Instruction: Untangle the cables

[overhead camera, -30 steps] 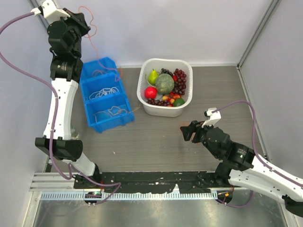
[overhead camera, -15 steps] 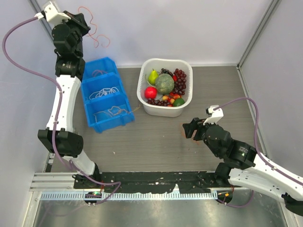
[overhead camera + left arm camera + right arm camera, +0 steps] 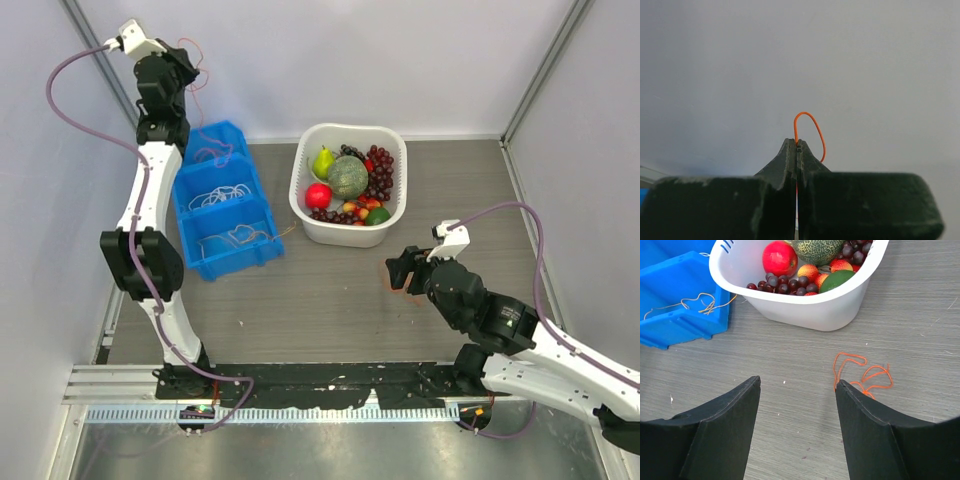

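Left pincer (image 3: 797, 146) clamps a thin orange-red cord (image 3: 811, 118) aloft, mid-separation; right pincer (image 3: 797, 385), apart, should next pinch the tangled orange string (image 3: 865, 376) below it.

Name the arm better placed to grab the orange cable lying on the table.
Right. The right gripper hangs open with the table cable just ahead of it. The left gripper is shut on a second cable, high by the back wall.
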Tool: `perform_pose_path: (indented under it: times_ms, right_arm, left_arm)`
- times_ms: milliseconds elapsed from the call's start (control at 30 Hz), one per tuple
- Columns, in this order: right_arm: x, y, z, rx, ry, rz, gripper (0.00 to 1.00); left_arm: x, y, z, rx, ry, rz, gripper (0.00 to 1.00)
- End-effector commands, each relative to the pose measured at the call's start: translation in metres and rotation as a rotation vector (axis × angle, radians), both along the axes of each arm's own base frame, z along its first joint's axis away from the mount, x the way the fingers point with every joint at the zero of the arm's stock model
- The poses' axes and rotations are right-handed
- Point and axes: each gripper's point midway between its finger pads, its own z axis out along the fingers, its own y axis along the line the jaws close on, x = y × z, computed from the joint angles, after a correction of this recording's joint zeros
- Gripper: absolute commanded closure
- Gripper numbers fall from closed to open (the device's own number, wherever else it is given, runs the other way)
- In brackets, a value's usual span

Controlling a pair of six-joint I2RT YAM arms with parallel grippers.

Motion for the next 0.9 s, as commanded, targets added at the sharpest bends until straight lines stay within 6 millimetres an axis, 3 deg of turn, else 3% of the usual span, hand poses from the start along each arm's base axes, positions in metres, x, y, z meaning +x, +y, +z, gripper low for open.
perform_pose_path:
  times_ms: [0,167,467,600,633,700,867]
  right_arm:
    - [0.006,0.0,0.024,0.055,-0.042,-0.033,0.33]
    - [0.007,0.003,0.023,0.059,-0.036,-0.034,0.33]
    - [0.009,0.006,0.02,0.043,-0.031,-0.031,0.33]
    - [0.01,0.008,0.017,0.038,-0.024,-0.03,0.33]
    - [0.01,0.008,0.016,0.047,-0.019,-0.032,0.33]
    - [0.009,0.009,0.015,0.056,-0.015,-0.032,0.33]
    - [0.005,0.01,0.015,0.082,-0.003,-0.019,0.33]
  left_arm:
    - [-0.005,0.015,0.042,0.011,-0.116,-0.001,1.0]
    - [0.0,0.023,0.036,0.022,-0.106,0.014,1.0]
    - [0.022,0.047,-0.015,-0.002,-0.011,0.036,1.0]
    - [0.032,0.053,-0.06,-0.021,0.071,0.044,1.0]
    - [0.034,0.054,-0.092,-0.039,0.118,0.052,1.0]
    - [0.032,0.056,-0.119,-0.076,0.17,0.07,1.0]
    - [0.023,0.064,-0.163,-0.153,0.267,0.131,1.0]
